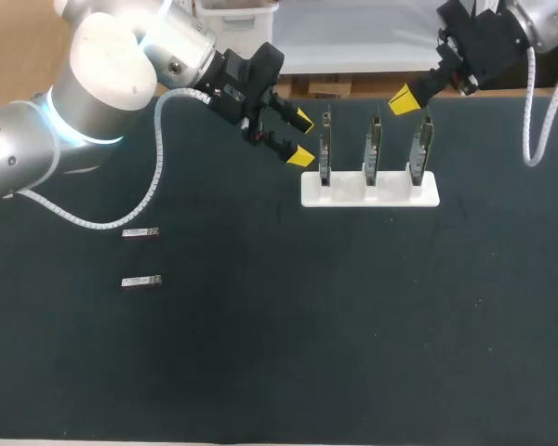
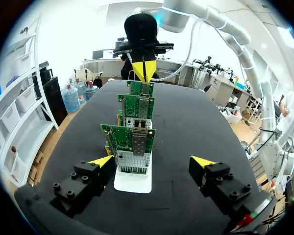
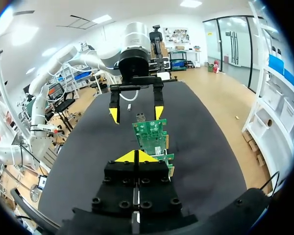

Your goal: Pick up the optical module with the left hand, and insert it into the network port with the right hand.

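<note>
On the table (image 1: 353,325), both optical modules (image 1: 140,232) lie left-to-right.

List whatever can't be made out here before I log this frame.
- Two modules: too small in the head view to tell their ends apart; absent from the left wrist view.
- Ports on the cards: head view sees the cards edge-on from above.
- Rear two cards: left wrist view, mostly hidden behind the nearest card.
- White stand: right wrist view, hidden behind the right gripper.
</note>
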You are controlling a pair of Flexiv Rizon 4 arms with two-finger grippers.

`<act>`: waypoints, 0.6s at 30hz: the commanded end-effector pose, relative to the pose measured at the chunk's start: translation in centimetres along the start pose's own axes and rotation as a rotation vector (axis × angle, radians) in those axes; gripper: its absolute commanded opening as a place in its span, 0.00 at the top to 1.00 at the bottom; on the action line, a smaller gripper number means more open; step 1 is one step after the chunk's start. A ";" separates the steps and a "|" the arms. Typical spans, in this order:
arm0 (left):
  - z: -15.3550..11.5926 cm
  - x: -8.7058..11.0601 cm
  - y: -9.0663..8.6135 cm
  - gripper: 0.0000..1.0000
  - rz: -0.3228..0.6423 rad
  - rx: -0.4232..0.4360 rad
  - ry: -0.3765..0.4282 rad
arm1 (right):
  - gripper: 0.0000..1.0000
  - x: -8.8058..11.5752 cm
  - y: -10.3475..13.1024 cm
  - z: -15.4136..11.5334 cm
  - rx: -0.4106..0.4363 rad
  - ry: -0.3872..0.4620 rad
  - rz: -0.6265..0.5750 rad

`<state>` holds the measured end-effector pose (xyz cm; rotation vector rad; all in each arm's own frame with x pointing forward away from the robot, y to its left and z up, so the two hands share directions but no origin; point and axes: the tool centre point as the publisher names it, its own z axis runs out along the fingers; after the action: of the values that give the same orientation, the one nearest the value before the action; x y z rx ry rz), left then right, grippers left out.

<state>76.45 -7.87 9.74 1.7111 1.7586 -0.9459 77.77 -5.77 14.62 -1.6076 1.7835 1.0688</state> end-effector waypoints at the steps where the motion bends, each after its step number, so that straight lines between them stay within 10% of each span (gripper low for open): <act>1: 0.0 0.0 0.0 0.00 -0.001 -0.001 0.003 | 1.00 0.0 0.6 0.1 0.011 -0.002 -0.001; 18: 0.0 0.0 0.0 0.00 -0.001 -0.001 0.003 | 1.00 0.1 1.0 0.1 0.006 -0.001 -0.003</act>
<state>76.45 -7.87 9.74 1.7111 1.7586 -0.9459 77.08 -5.78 14.68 -1.6094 1.7799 1.0722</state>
